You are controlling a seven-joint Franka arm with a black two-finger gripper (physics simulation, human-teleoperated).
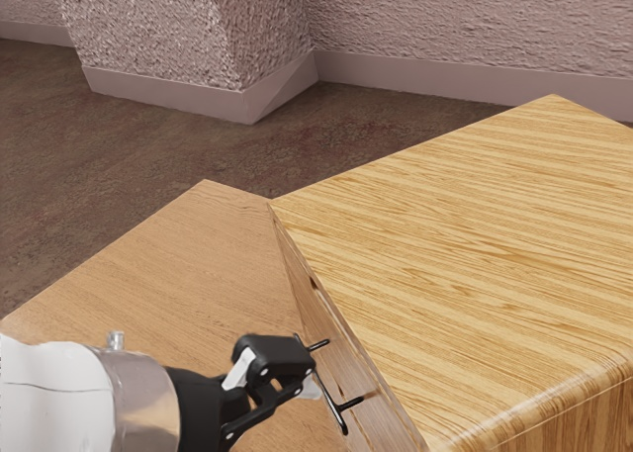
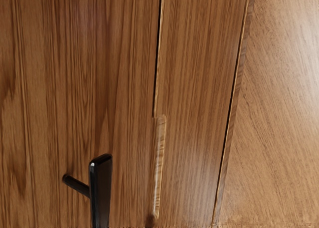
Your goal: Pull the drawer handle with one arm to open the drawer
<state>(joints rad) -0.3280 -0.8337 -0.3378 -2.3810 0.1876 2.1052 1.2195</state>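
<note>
ok so the pincer [image 1: 305,381] is close to the handle [image 1: 336,407], about midway along the bar. Honestly can't tell from this angle whether it's actually clamped on the bar, just spread around it or not quite there yet, so I'm not calling that one.

My read on the step: this is the grab-the-handle part, or the very start of the pull. If it isn't clamped yet, that has to come first. After that the pull needs to go straight back from the handle, square to the drawer front [image 1: 312,318]. Any sideways drag and I'd guess it slips off that skinny bar.

The handle itself is a thin dark bar standing off the front on two short posts. In the wrist view the bar end [image 2: 100,193] and one post are dead obvious against the wood.

The drawer front [image 2: 75,88] is warm streaky wood, same as the cabinet top [image 1: 475,274] above the handle. Beside the handle there's a seam [image 2: 158,63] with a paler edge along part of it, so the drawer might be cracked open a hair. Barely open at best.

Below the handle, the wooden table [image 1: 178,274] spreads out under the arm.
</note>
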